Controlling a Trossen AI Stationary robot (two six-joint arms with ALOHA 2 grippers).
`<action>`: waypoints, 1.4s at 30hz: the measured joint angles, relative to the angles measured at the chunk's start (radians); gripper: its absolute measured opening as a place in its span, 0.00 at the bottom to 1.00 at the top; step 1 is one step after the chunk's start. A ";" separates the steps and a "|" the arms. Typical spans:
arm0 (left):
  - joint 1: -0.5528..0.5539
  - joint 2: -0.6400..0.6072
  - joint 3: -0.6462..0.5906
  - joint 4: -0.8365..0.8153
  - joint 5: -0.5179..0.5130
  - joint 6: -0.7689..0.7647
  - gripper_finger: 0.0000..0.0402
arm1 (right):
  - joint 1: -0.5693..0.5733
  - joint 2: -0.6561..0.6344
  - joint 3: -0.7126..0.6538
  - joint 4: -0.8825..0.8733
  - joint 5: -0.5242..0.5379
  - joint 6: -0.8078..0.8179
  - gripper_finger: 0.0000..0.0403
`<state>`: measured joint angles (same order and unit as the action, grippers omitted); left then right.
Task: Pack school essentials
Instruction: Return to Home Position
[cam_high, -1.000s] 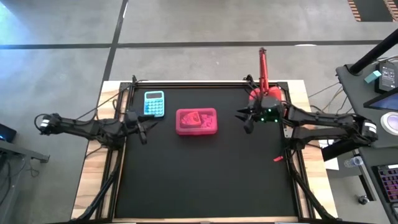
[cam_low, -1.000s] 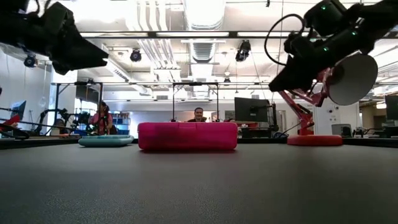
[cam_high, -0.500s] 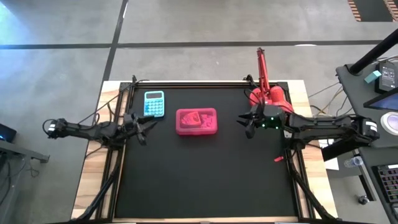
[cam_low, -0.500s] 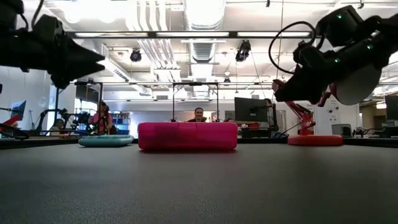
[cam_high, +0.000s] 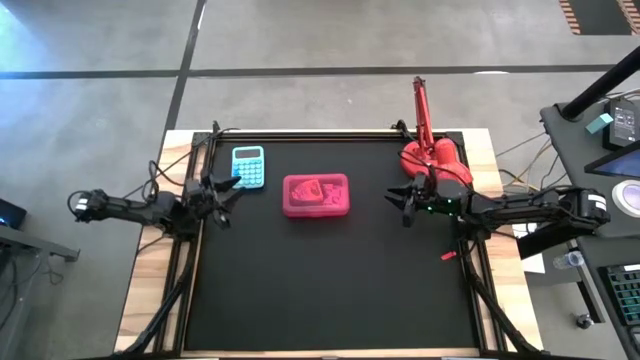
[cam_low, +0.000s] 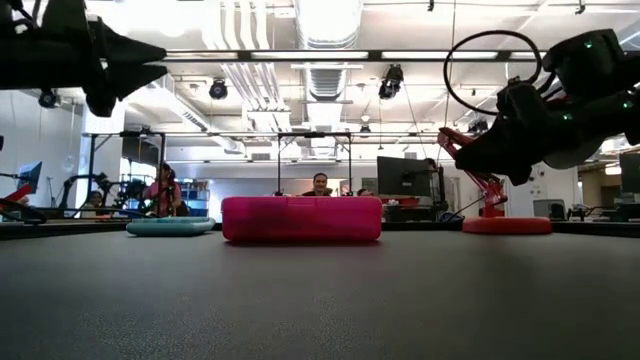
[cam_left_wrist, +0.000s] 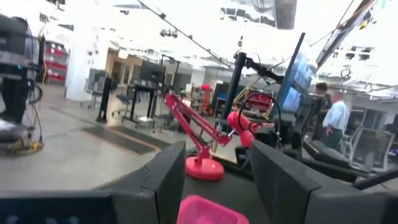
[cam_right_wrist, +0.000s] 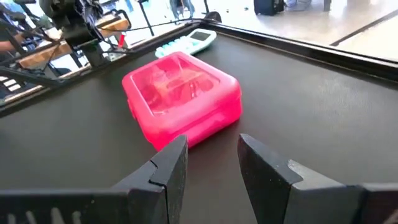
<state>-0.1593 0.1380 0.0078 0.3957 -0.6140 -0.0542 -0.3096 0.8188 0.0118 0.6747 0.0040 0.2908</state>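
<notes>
The pink translucent case (cam_high: 316, 195) lies shut and flat on the black mat, toward the far side; it also shows in the low view (cam_low: 301, 219) and the right wrist view (cam_right_wrist: 182, 102). Dim shapes of stationery (cam_right_wrist: 180, 84) show through its lid; which pieces they are cannot be told. My left gripper (cam_high: 224, 190) hovers open at the case's left, above the mat (cam_left_wrist: 214, 168). My right gripper (cam_high: 403, 200) hovers open at the case's right (cam_right_wrist: 211, 162), pointing at the case from a short way off. Neither touches anything.
A light-blue calculator (cam_high: 248, 166) lies flat at the far left, just beyond my left gripper. A red desk lamp (cam_high: 430, 150) stands at the far right corner. A small red piece (cam_high: 447, 255) lies by the right edge. The mat's near half is bare. People sit in the room behind.
Both grippers have drawn away from the pink case. The left one has moved toward the table's left edge and risen slightly. The right one has moved toward the right edge and sunk lower. The case and calculator have stayed put.
</notes>
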 joint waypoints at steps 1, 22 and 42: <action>0.000 0.006 0.000 0.013 0.000 0.013 0.41 | 0.000 0.000 0.000 0.002 0.000 0.000 0.33; 0.000 0.283 -0.002 -0.013 -0.052 0.096 0.41 | 0.000 0.002 -0.001 -0.100 -0.001 0.008 0.33; 0.000 0.302 -0.003 -0.012 -0.078 0.118 0.41 | 0.000 0.002 -0.001 -0.120 -0.001 0.050 0.33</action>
<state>-0.1589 0.4396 0.0044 0.3840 -0.6918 0.0639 -0.3099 0.8211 0.0105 0.5546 0.0029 0.3405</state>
